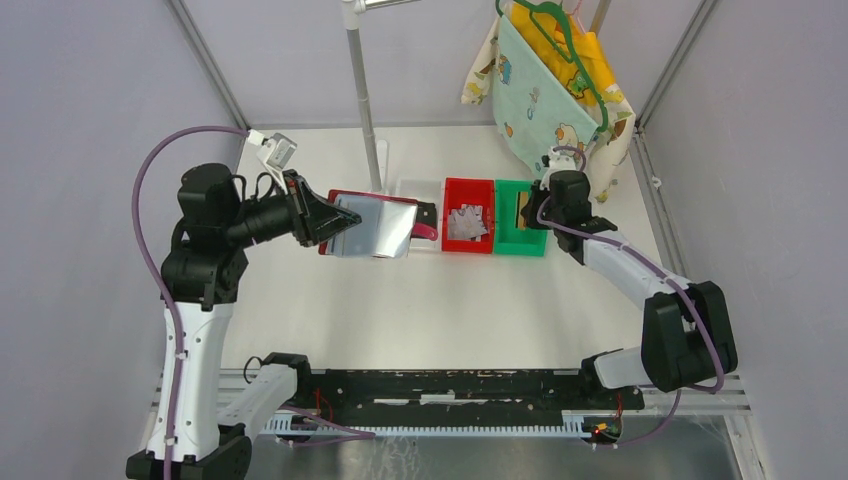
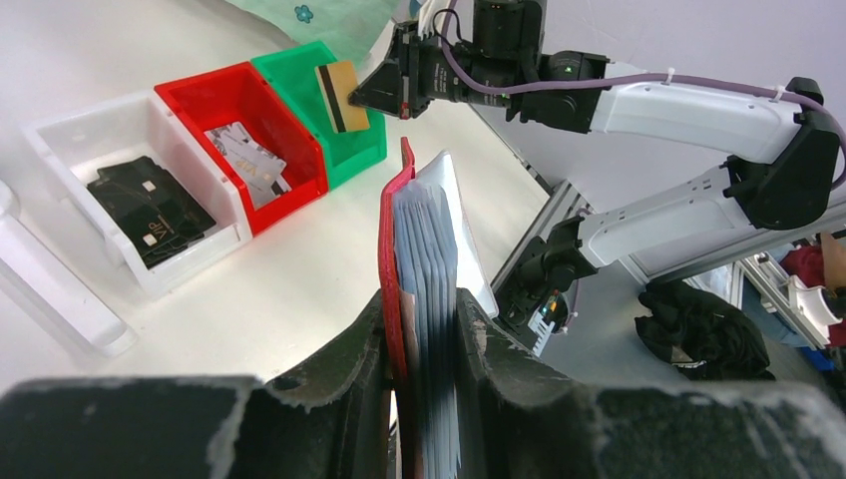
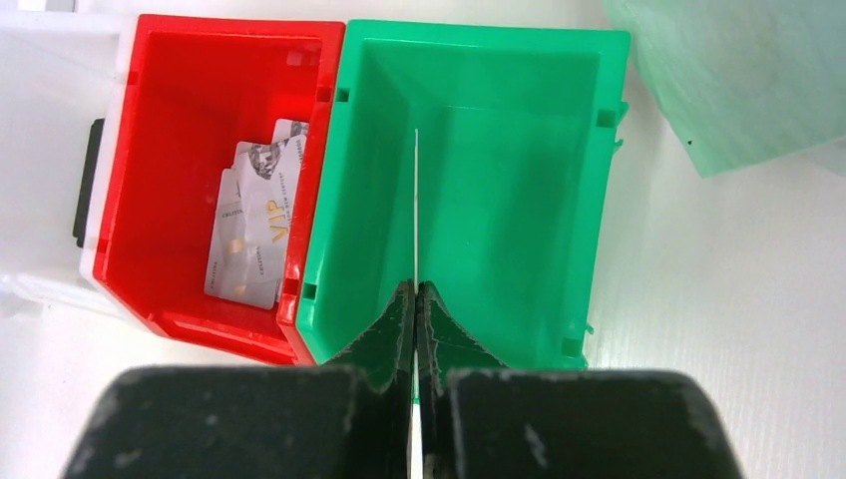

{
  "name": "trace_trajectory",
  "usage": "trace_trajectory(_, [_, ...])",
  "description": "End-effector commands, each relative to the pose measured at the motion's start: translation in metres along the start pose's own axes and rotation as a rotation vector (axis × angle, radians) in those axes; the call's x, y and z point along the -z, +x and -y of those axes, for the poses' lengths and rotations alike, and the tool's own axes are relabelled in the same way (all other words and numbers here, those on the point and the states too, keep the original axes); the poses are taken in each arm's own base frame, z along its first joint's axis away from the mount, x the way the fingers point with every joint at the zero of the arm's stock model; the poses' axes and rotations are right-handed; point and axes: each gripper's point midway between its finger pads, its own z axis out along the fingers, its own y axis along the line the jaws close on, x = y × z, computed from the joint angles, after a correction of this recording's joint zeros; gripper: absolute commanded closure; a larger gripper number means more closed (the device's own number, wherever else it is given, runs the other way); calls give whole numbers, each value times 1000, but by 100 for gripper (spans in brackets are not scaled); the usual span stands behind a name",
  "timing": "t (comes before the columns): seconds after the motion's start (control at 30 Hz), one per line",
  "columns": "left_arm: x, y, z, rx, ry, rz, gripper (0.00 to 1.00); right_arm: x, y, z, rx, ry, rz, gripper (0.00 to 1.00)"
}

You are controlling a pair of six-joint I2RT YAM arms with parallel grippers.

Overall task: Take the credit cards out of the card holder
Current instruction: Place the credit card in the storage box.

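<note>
The left arm stands tall at the left of the counter point(image 1: 420, 310), its elbow raised and its forearm reaching roughly level toward the right. The left end effector point(image 1: 322, 222) is closed partway onto one end of the card holder point(image 1: 372, 226) and holds it clear above the counter. In the left wrist view the dark red cover and the bunch of clear greyish sleeves sit squeezed edge-up between the two fingers point(image 2: 339, 369), with the rest of the holder jutting straight out from them. The right arm reaches from its base at the right, its forearm angled forward and left and its wrist tipped down over the green bin point(image 1: 520, 248). The right end effector point(image 3: 415, 299) is pinched fully closed on a golden credit card point(image 2: 342, 95) with a dark stripe, held on edge over the bin's open inside. Touching the green bin stands a red bin point(image 3: 219, 40) with silver cards point(image 3: 254, 225) lying in it, and next to that a white tray point(image 2: 90, 112) holds black cards point(image 2: 150, 210)
</note>
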Motion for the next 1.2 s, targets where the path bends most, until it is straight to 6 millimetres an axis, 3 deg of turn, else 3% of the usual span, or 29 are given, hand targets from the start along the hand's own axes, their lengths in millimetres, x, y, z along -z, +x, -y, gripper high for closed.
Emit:
trace_trajectory(0.0, [-1,-5,1,-66,19,2,98,-2,-14,6,-4,34,88,100])
trace_trajectory(0.13, [-3,-5,-1,-75,23,-5,98,0,-13,8,-9,39,118,97])
trace_trajectory(0.3, [-5,-5,-5,-66,16,-12,98,6,-16,10,-7,58,128,71])
trace_trajectory(0.4, [-6,-7,-6,-65,16,-14,98,18,-28,6,-15,44,171,56])
trace_trajectory(0.6, [-5,-4,-7,-69,11,-31,98,56,-60,-19,11,-6,278,48])
trace_trajectory(0.7, [-5,-5,-4,-69,20,-31,98,83,-81,-53,32,-117,347,42])
trace_trajectory(0.77, [-5,-5,-4,-75,22,-29,98,103,-96,-84,75,-209,386,33])
trace_trajectory(0.87, [-4,-6,-1,-81,36,-31,98,137,-109,-153,143,-506,394,3])
trace_trajectory(0.93, [-4,-5,0,-81,50,-36,98,166,-108,-197,148,-783,377,2])
trace_trajectory(1.0, [-5,-3,3,-83,70,-44,98,196,-107,-227,140,-1006,366,2])
trace_trajectory(1.17, [-1,4,14,-108,130,-61,98,227,-105,-264,149,-1217,341,2])
